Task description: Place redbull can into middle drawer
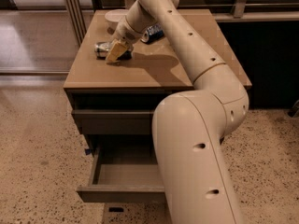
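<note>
Grasp step: gripper at redbull can, its 9 o'clock; grip state unreadable. Next, you lift toward open drawer, 6 o'clock.

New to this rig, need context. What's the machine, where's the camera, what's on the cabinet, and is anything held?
It is a mobile robot with one cream arm ending in a two-finger gripper. There is one view, looking down along the arm at a brown cabinet; the camera's mount is not shown. On top lie a silver redbull can on its side, a dark blue can and a white bowl. The gripper is down at the redbull can; whether it holds it is unclear. Lower down is an open drawer.
</note>
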You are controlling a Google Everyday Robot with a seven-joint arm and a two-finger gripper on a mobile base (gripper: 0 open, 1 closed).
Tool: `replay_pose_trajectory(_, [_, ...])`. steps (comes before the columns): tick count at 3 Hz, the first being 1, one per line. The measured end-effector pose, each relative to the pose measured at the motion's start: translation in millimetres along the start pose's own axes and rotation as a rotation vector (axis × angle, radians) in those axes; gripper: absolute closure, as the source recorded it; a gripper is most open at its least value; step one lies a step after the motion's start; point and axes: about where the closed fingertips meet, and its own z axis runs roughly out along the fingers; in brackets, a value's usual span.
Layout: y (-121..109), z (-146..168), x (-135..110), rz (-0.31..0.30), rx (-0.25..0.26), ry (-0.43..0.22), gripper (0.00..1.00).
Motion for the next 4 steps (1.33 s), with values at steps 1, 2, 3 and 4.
replay_pose_trajectory(1, [0.0, 0.0, 0.0, 0.000, 0.000, 0.000, 0.64])
replay_pose_trajectory(2, [0.0, 0.0, 0.0, 0.000, 0.000, 0.000, 0.88])
replay_pose_trajectory(3, [16.6, -8.9, -3.2, -0.005, -0.052, 0.011, 1.00])
replay_pose_trajectory(4, [28.5, -56.5, -10.2, -0.004, -0.013, -0.022, 1.00])
